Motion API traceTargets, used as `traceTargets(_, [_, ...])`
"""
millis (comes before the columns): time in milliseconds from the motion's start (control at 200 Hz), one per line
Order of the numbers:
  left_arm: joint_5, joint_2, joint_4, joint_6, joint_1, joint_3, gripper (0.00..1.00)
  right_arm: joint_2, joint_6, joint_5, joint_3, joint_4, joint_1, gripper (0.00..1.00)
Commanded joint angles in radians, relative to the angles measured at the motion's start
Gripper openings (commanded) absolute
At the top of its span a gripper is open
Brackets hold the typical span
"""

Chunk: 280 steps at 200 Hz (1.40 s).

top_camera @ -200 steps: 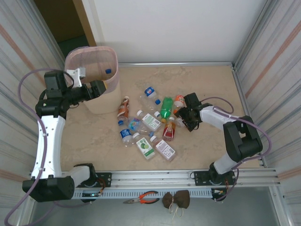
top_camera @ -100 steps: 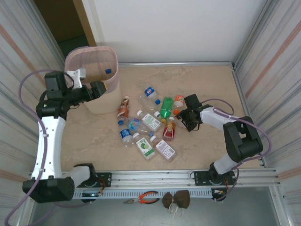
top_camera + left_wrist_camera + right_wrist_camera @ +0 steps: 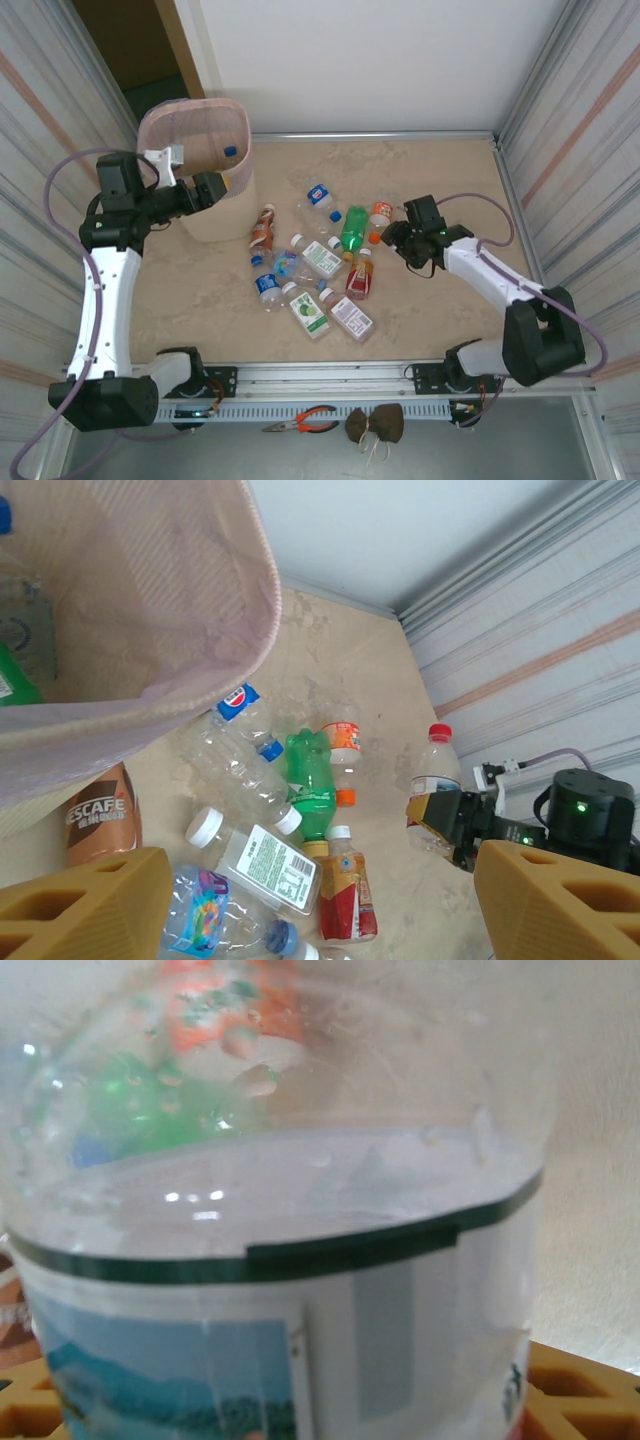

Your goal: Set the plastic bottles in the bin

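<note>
Beige tabletop, bottle (in right gripper)

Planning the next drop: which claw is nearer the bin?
Left. The left claw hangs right beside the bin; the right claw is far off, right of the bottle pile, holding a clear bottle.
</note>
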Motion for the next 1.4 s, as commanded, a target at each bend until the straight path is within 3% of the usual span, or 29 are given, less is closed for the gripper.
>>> traceTargets(0, [0.078, -0.036, 0.095, -0.031, -0.011, -0.027, 0.79, -0.116, -0.244, -0.015, -0.04, 0.052, -0.009, 0.63])
traceTargets(346, [0.153, -0.02, 0.154, -0.014, -0.077, -0.019, 0.78, -0.318, -0.783, -0.133, -0.029, 0.052, -0.007, 0.6])
traceTargets(556, [0.165, 0.001, 0.148, 0.047, -0.186, 0.028, 0.77, -0.346, -1.084, -0.155, 0.015, 0.014, 0.007, 0.58])
traceTargets(666, [0.14, 0.022, 0.119, 0.088, -0.252, 0.06, 0.77, -0.339, -1.162, -0.163, 0.049, 0.012, 0.025, 0.58])
traceTargets(872, [0.057, 0.049, 0.147, 0.135, -0.407, 0.078, 0.76, -0.31, -1.069, -0.26, 0.103, 0.065, 0.08, 0.58])
traceTargets(1152, [-0.002, 0.07, 0.373, 0.096, -0.581, 0.026, 0.77, -0.296, -0.821, -0.32, 0.111, 0.24, 0.227, 0.59])
traceTargets(1398, [-0.026, 0.09, 0.45, 0.128, -0.665, 0.024, 0.78, -0.31, -0.692, -0.376, 0.14, 0.336, 0.298, 0.59])
